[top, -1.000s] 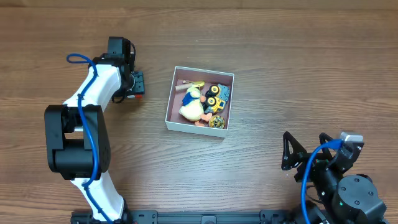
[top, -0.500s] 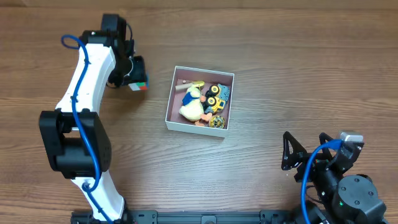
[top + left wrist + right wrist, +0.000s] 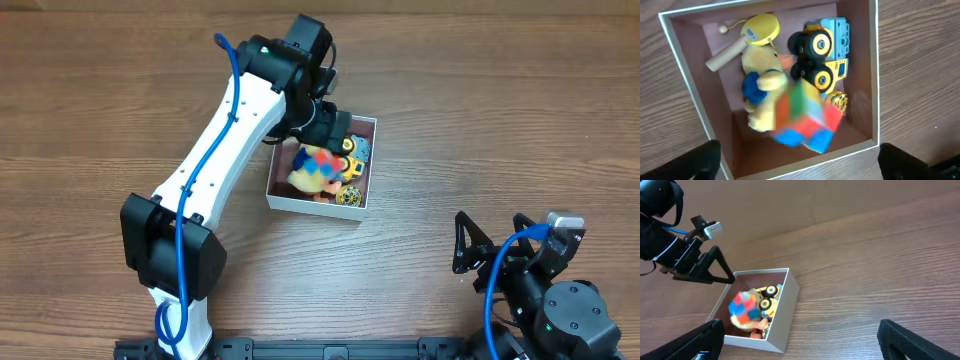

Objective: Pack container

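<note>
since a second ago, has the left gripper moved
Yes. The left gripper swung across: in the overhead view it was left of the container, now it is over its far part, a blurred coloured cube below it.

In my left wrist view the multicoloured cube (image 3: pixel 802 117) is only a smear of red, blue, green and orange, and I cannot read its faces. It covers the lower part of the yellow plush duck (image 3: pixel 765 62) and part of a small gold object (image 3: pixel 840 101) which I cannot identify. In the overhead view the left arm (image 3: pixel 240 120) hides the upper left corner of the container (image 3: pixel 315 206). Of its own gripper (image 3: pixel 799 145) each wrist view shows only dark fingers, cut off by the lower corners of the frame.
</note>
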You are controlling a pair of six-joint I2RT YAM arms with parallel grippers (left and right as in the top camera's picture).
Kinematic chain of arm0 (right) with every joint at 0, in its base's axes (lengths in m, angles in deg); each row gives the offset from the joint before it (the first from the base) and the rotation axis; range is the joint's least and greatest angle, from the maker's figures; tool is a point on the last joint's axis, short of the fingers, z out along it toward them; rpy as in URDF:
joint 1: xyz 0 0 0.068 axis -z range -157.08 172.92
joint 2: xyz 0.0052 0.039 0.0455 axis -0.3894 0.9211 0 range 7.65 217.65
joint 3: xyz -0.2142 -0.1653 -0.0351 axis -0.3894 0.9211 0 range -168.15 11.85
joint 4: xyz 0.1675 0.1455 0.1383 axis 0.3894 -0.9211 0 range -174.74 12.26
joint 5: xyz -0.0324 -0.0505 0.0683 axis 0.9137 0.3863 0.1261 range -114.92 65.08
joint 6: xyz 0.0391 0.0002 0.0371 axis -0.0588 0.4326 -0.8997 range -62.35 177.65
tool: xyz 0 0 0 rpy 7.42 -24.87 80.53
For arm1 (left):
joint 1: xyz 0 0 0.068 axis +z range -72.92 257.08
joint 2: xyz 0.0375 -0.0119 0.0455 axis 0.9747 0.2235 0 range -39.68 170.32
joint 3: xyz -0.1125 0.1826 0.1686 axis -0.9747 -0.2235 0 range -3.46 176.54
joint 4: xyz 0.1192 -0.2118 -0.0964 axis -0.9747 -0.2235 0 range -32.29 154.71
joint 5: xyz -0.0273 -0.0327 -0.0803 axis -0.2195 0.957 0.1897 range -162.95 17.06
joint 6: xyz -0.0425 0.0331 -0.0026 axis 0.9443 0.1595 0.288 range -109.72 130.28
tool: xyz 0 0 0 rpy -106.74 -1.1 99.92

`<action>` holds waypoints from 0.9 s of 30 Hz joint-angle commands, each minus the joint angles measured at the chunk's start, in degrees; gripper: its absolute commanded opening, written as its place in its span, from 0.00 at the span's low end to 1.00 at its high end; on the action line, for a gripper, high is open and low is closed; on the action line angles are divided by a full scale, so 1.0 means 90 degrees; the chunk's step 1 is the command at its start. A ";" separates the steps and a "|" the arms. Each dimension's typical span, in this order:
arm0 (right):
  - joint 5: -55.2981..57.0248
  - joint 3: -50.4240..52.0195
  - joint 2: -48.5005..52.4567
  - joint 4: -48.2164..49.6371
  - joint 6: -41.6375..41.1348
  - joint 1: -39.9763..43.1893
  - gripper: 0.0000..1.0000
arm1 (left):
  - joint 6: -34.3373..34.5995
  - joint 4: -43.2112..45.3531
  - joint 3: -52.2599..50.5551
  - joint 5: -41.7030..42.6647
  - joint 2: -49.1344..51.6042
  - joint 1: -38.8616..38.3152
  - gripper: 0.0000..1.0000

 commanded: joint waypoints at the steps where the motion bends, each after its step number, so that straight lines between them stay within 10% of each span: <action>1: -0.0005 -0.0005 -0.0010 0.0032 0.0022 -0.0012 1.00 | 0.0053 -0.0061 0.0138 0.0051 -0.0049 0.0165 1.00; 10: -0.0005 -0.0005 -0.0010 0.0032 0.0022 -0.0012 1.00 | 0.0386 -0.0398 0.0138 -0.0121 -0.0658 0.0267 1.00; 27: -0.0002 -0.0005 -0.0010 0.0032 0.0022 -0.0012 1.00 | 0.1285 -0.1001 -0.2042 -0.0767 -0.5884 -0.0459 1.00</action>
